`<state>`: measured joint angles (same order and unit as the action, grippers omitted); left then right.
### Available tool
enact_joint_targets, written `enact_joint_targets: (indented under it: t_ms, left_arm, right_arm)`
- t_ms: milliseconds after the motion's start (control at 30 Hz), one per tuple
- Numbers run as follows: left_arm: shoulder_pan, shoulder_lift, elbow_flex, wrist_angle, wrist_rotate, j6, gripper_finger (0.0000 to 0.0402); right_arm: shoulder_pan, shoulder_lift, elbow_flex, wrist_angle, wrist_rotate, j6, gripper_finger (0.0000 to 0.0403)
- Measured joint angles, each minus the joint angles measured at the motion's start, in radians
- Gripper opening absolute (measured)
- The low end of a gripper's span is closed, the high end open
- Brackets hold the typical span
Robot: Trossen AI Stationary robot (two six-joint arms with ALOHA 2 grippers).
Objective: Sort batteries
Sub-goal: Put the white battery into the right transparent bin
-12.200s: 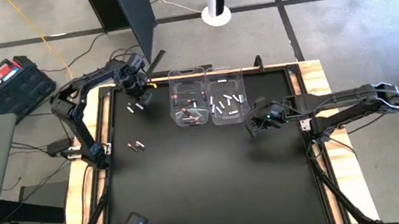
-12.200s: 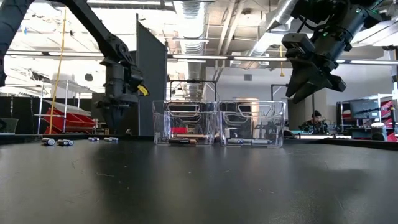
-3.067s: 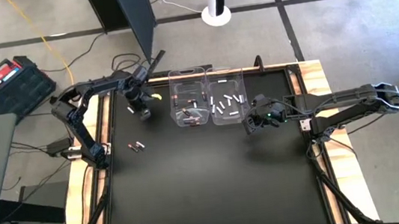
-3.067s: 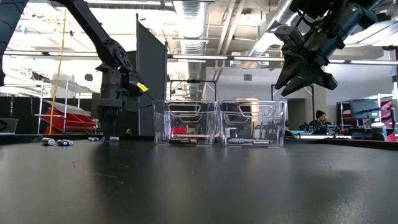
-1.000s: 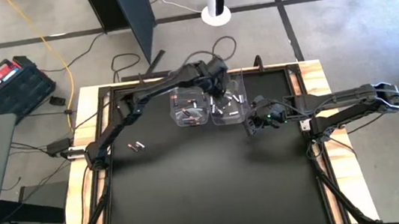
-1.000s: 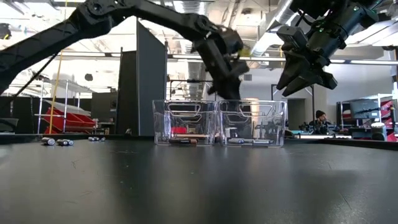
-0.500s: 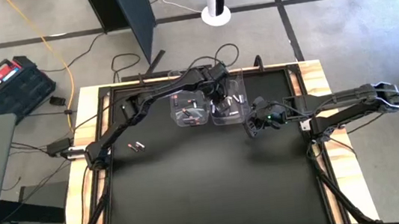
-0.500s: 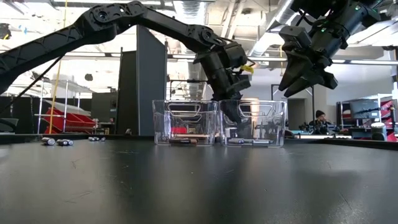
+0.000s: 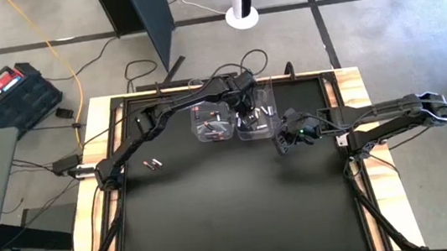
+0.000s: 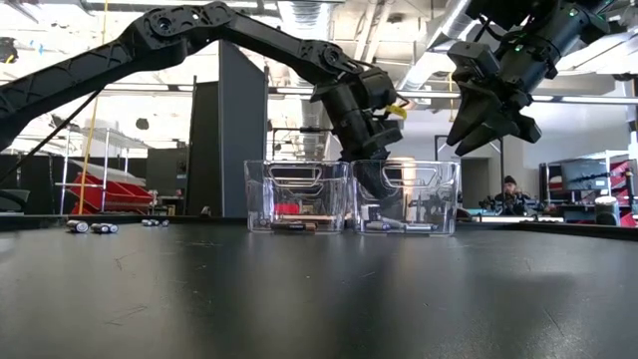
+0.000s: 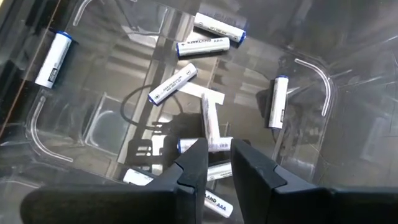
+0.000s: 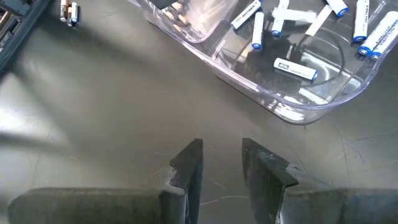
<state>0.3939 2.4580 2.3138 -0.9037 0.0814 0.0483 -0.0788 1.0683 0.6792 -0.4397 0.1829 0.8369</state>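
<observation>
Two clear bins stand side by side at the table's far edge. The left bin (image 9: 213,120) holds dark batteries. The right bin (image 9: 258,115) holds several white batteries (image 11: 173,83). My left gripper (image 11: 216,149) reaches down inside the right bin (image 10: 404,194). Its fingers are slightly open on either side of one end of a white battery (image 11: 208,118), which lies slanting on others. My right gripper (image 12: 221,152) hangs open above the bare table, just near and right of the right bin (image 12: 292,112), with nothing between its fingers. Dark and white batteries (image 9: 153,163) lie on the table at the left. My left gripper comes from above, slanting down into the right bin. The end (image 11: 214,144) of the white battery nearest the gripper sits between the fingertips. The gap is wider than the battery, and I cannot tell whether either finger touches it. The battery rests on other batteries on the bin floor.
More loose batteries (image 10: 92,227) lie on the black table top at the far left in the low view. The table has a raised wooden rim (image 9: 355,93). My left arm (image 9: 171,110) stretches across the left bin. The near half of the table (image 9: 242,216) is bare.
My left gripper has sunk from above the rim down into the right bin, then kept still. My right gripper has stayed where it was.
</observation>
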Motion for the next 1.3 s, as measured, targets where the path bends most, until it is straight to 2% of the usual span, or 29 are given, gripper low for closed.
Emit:
enact_joint_targets:
  t_ms: [333,467,667,800,1100,1200,1300]
  left_arm:
    - [-0.001,-0.006,0.002,-0.006,0.0,0.013,0.0068]
    - [0.006,-0.022,0.041,-0.065,-0.001,0.007,0.0068]
    - [0.038,-0.133,0.037,-0.111,-0.051,-0.033,0.0068]
    - [0.077,-0.221,0.037,-0.202,-0.068,-0.012,0.0068]
    - [0.195,-0.375,0.037,-0.33,-0.196,-0.042,0.0068]
    - [0.23,-0.44,-0.029,-0.334,-0.213,-0.046,0.0068]
    - [0.266,-0.548,-0.181,-0.28,-0.229,-0.071,0.0068]
  right_arm:
    - [0.0,0.0,0.0,0.0,0.0,0.0,0.0127]
    - [0.0,0.0,0.0,0.0,0.0,0.001,0.0127]
    - [0.001,0.0,0.0,0.0,0.0,0.001,0.0127]
    - [0.0,0.0,0.0,-0.001,0.0,0.0,0.0127]
    - [0.0,0.0,0.0,-0.001,0.0,-0.027,0.0127]
    - [0.0,0.0,0.0,-0.001,0.0,-0.035,0.0127]
    - [0.0,0.0,0.0,0.0,0.0,-0.047,0.0127]
